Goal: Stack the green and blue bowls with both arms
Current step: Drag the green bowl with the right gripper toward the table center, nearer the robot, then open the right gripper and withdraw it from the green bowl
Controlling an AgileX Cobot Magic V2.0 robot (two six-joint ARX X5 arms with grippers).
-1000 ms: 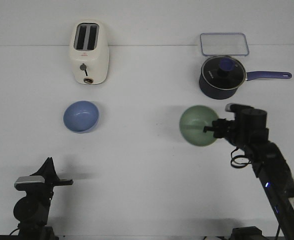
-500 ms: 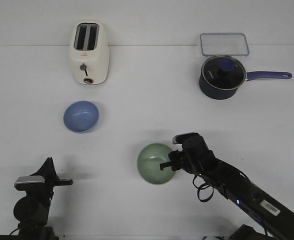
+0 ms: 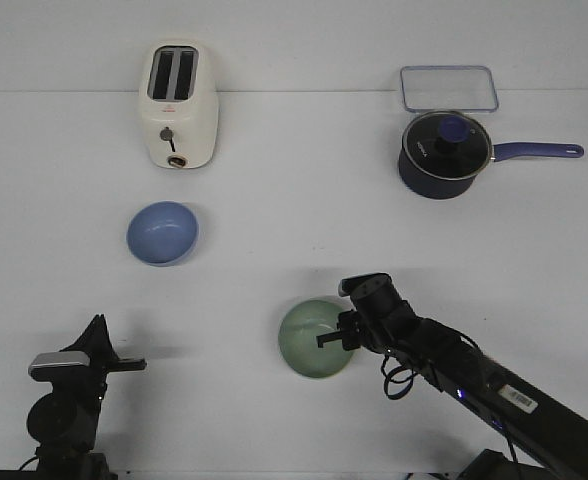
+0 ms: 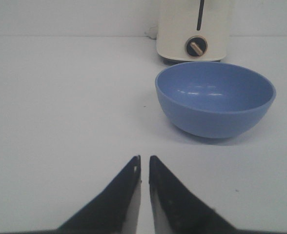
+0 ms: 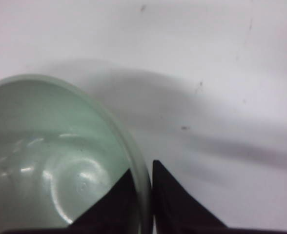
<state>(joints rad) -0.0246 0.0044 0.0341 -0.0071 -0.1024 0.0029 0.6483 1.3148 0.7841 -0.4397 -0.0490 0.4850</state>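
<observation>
The pale green bowl is at the table's front centre, low over or on the surface. My right gripper is shut on its right rim; in the right wrist view one finger is inside the green bowl and one outside, the gripper pinching the wall. The blue bowl sits upright on the table at the left, in front of the toaster. It also shows in the left wrist view. My left gripper is shut and empty, well short of the blue bowl, at the front left.
A cream toaster stands at the back left. A dark navy lidded saucepan with a long handle and a clear lidded box are at the back right. The table is white.
My right arm carried the green bowl from the right middle of the table down to the front centre. In the last half second it shifted only slightly. The left arm and blue bowl stayed still.
</observation>
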